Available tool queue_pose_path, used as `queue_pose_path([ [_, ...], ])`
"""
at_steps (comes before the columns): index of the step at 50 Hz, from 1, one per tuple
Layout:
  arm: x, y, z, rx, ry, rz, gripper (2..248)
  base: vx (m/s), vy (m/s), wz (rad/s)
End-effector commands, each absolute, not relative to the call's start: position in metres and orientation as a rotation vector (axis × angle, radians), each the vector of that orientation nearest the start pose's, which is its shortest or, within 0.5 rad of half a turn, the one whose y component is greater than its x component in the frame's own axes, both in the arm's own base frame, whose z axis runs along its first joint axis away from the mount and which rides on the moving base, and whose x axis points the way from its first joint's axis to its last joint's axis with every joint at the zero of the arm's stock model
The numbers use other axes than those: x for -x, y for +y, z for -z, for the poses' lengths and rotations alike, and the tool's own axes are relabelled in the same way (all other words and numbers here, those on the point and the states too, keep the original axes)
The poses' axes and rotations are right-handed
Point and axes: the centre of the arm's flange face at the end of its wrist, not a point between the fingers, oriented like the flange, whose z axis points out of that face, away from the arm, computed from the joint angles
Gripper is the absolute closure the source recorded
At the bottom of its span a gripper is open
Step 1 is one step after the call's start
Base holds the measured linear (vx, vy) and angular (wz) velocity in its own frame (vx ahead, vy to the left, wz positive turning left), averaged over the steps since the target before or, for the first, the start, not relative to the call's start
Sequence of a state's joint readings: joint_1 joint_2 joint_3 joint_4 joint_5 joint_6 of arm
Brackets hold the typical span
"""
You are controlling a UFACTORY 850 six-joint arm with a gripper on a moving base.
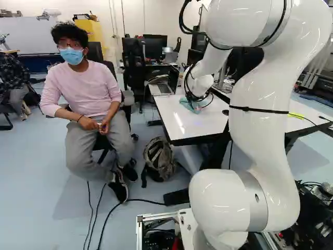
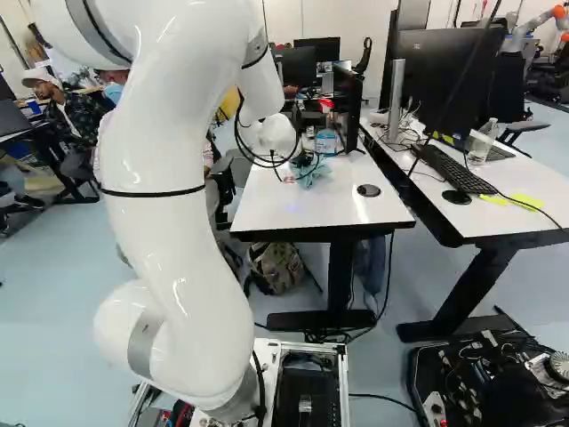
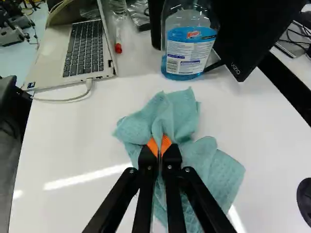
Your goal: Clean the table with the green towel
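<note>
White table (image 3: 73,141) stands ahead of the base, glossy, with a bright streak of reflected light across its top. Laptop (image 3: 85,51) sits open at the far left, its pale cable (image 3: 68,99) trailing over the surface. Bottle of blue liquid (image 3: 188,51) is upright on the far side, and a black monitor (image 3: 252,29) is at the far right. Round black disc (image 3: 305,199) lies to the right.

Tool state: the fingers of my gripper (image 3: 159,145) are clamped on a bunched fold of the green towel (image 3: 177,114), one orange pad on each side. Towel location: crumpled on the tabletop, near side of the bottle, its loose folds spreading around the grip.

Progress: picking a hold on the cloth is done; it is on the surface to be cleaned. How much wiping is done, I cannot tell; no dirt or wet track shows to mark cleaned from uncleaned parts. I judge the task as at the wiping stage, coverage unconfirmed. Likely remaining: strokes over the reachable top, kept off the cable and bottle, then releasing the cloth.
</note>
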State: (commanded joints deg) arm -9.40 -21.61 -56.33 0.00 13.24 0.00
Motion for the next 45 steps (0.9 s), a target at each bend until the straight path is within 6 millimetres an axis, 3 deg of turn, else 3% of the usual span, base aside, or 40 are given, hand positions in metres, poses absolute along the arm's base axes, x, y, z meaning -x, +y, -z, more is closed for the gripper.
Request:
queue_pose_path([
  [25,-0.528,-0.068,-0.404,2.926,0.187,1.263,222,0.000,0.000,0.000],
  [45,-0.489,-0.065,-0.406,2.936,0.193,1.240,222,0.000,0.000,0.000],
])
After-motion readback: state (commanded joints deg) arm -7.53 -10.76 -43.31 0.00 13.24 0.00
